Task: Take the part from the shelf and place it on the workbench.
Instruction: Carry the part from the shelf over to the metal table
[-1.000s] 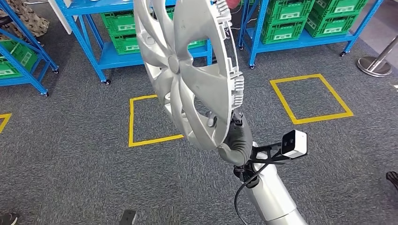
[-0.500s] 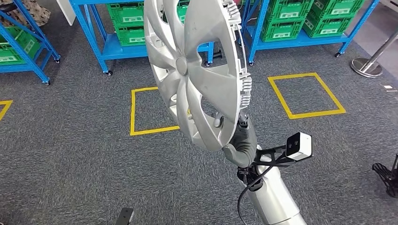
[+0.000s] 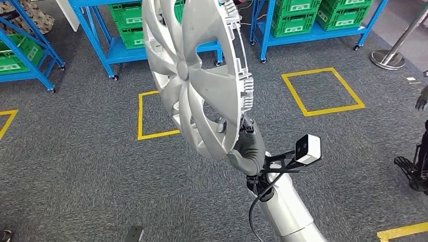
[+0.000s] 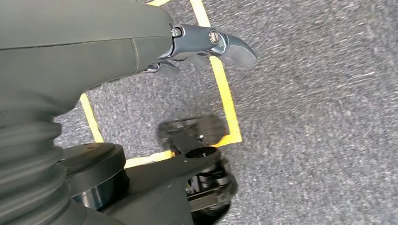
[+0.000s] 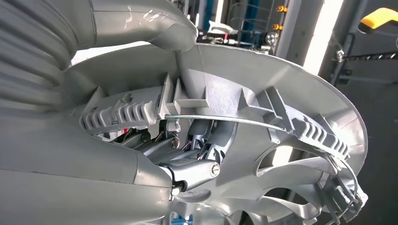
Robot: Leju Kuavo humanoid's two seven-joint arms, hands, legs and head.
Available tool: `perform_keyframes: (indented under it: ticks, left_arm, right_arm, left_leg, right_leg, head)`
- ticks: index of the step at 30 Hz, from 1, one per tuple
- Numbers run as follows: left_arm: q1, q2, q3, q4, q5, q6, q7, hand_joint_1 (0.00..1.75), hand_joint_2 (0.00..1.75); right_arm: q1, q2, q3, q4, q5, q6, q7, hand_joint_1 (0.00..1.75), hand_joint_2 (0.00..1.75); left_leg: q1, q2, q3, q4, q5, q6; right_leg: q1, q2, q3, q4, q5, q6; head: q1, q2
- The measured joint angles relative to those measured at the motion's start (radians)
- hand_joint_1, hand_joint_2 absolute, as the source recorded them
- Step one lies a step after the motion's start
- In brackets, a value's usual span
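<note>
Hubcap (image 3: 194, 75), a silver moulded plastic wheel cover with swept spokes, open slots and a ribbed, clip-lined rim, stands nearly on edge above the right robot hand (image 3: 247, 151), which grips it at its lower rim. Seen from the right wrist, the thick grey thumb (image 5: 141, 23) presses on one face while the darker fingers (image 5: 187, 171) hook in behind the rim beside the thin wire retaining ring (image 5: 225, 119), so that robot hand is closed firmly on the part. The hold looks risky: a large disc carried by one small patch of smooth plastic can swing or twist out as the robot walks, and the slim clips could snag or snap against a shelf post. Beyond the hubcap, ahead of the robot hand, blue steel shelves (image 3: 106, 50) carry green slatted crates (image 3: 295, 22); under it lies coarse grey carpet (image 3: 75, 171) marked with yellow tape squares (image 3: 323, 91). The left robot hand (image 4: 202, 44) hangs over the carpet holding nothing, fingers stretched out loosely. No table is in sight, so the placing is probably some way off.
</note>
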Motion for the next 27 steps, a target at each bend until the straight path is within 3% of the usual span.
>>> perform_keyframes:
  ticks: [1, 2, 3, 4, 6, 8, 11, 16, 27]
  left_arm:
    - [0.001, -0.001, 0.0, 0.0, -0.001, -0.002, -0.004, 0.0, 1.75]
    - [0.003, -0.002, 0.0, 0.0, -0.002, -0.003, -0.007, 0.0, 1.75]
    - [0.005, -0.003, 0.0, 0.0, -0.002, -0.005, -0.01, 0.0, 1.75]
    - [0.006, -0.004, 0.0, 0.0, -0.003, -0.005, -0.009, 0.0, 1.75]
    - [0.007, -0.005, 0.0, -0.001, -0.004, -0.002, -0.006, 0.0, 1.75]
    - [0.008, -0.007, 0.0, -0.001, -0.002, 0.003, -0.005, 0.0, 1.75]
    - [0.015, -0.007, 0.0, -0.001, 0.005, 0.011, -0.006, 0.0, 1.75]
    - [0.017, -0.004, 0.0, -0.001, 0.018, 0.018, -0.008, 0.0, 1.75]
    - [0.005, -0.015, 0.0, -0.001, -0.001, 0.019, 0.001, 0.0, 1.75]
  right_arm:
    - [0.001, 0.0, 0.001, 0.003, -0.001, -0.002, 0.002, 1.75, 1.75]
    - [0.003, 0.0, 0.002, 0.005, -0.001, -0.004, 0.004, 1.75, 1.75]
    - [0.005, 0.001, 0.002, 0.006, 0.0, -0.006, 0.007, 1.75, 1.75]
    - [0.007, 0.001, 0.002, 0.006, 0.0, -0.008, 0.008, 1.75, 1.75]
    - [0.01, 0.002, 0.002, 0.006, 0.001, -0.01, 0.01, 1.75, 1.75]
    - [0.011, 0.004, 0.003, 0.007, 0.002, -0.01, 0.011, 1.75, 1.75]
    - [0.01, 0.004, 0.005, 0.009, 0.002, -0.009, 0.011, 1.75, 1.75]
    - [-0.002, 0.004, 0.009, 0.024, -0.001, -0.006, 0.011, 1.75, 1.75]
    - [-0.008, 0.004, 0.019, 0.045, 0.004, -0.013, 0.024, 1.75, 1.75]
  left_leg:
    - [0.0, 0.0, 0.003, 0.034, 0.001, 0.001]
    - [-0.001, 0.0, 0.021, 0.036, 0.021, 0.005]
    - [-0.003, 0.0, 0.057, 0.003, 0.049, 0.011]
    - [-0.007, -0.001, 0.107, -0.057, 0.068, 0.02]
    - [-0.016, -0.001, 0.209, -0.198, 0.061, 0.038]
    - [-0.022, 0.0, 0.25, -0.271, 0.038, 0.043]
    - [-0.025, 0.0, 0.243, -0.276, 0.042, 0.043]
    - [-0.028, 0.0, 0.223, -0.262, 0.053, 0.054]
    - [-0.029, 0.0, 0.214, -0.257, 0.056, 0.057]
  right_leg:
    - [0.003, 0.0, -0.014, 0.001, 0.009, 0.0]
    - [0.006, -0.001, -0.027, 0.001, 0.018, 0.0]
    - [0.009, -0.001, -0.039, 0.002, 0.026, 0.001]
    - [0.01, -0.001, -0.048, 0.002, 0.034, 0.002]
    - [0.014, -0.002, -0.059, 0.004, 0.047, 0.008]
    - [0.015, -0.003, -0.064, 0.006, 0.053, 0.015]
    - [0.013, -0.004, -0.068, 0.006, 0.057, 0.011]
    - [0.01, -0.003, -0.08, 0.004, 0.081, 0.027]
    - [0.007, -0.003, -0.087, 0.003, 0.089, 0.031]
  head:
    - [-0.001, 0.0]
    - [-0.002, 0.0]
    - [-0.002, 0.0]
    - [-0.002, 0.0]
    - [-0.002, 0.0]
    - [-0.002, 0.0]
    - [-0.001, 0.0]
    - [0.0, 0.0]
    - [0.0, 0.0]
